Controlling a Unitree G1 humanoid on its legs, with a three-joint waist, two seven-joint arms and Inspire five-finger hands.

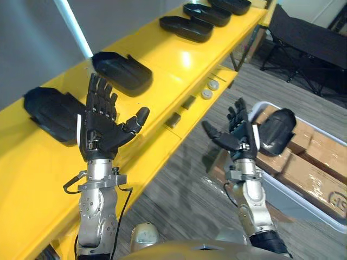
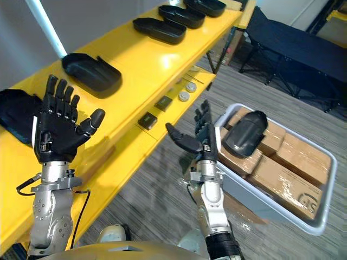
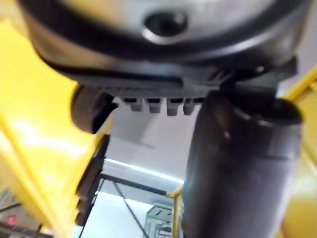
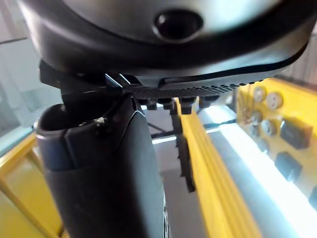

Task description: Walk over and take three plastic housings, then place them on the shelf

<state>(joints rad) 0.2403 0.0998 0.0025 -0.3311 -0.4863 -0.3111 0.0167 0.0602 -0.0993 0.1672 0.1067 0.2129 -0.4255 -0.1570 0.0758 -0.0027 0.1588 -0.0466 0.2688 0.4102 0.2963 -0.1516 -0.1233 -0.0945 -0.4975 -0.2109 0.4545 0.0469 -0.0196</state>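
Observation:
Several black plastic housings lie in a row along the yellow shelf (image 1: 179,59); the nearest two (image 1: 49,111) (image 1: 122,70) are just behind my left hand (image 1: 100,130). That hand is raised in front of the shelf, open, fingers spread and empty. Another black housing (image 1: 276,130) rests on cardboard boxes (image 2: 293,168) inside a grey bin (image 2: 282,208) on the floor. My right hand (image 1: 241,138) is held up just left of that housing, open, fingers straight, apart from it. Its thumb (image 4: 104,168) shows in the right wrist view, with nothing held.
A lower yellow ledge carries several round silver parts (image 1: 209,89) and small black blocks (image 1: 173,120). A black folding cot (image 1: 309,38) stands at the back right. Grey striped floor (image 1: 184,189) lies between the shelf and the bin.

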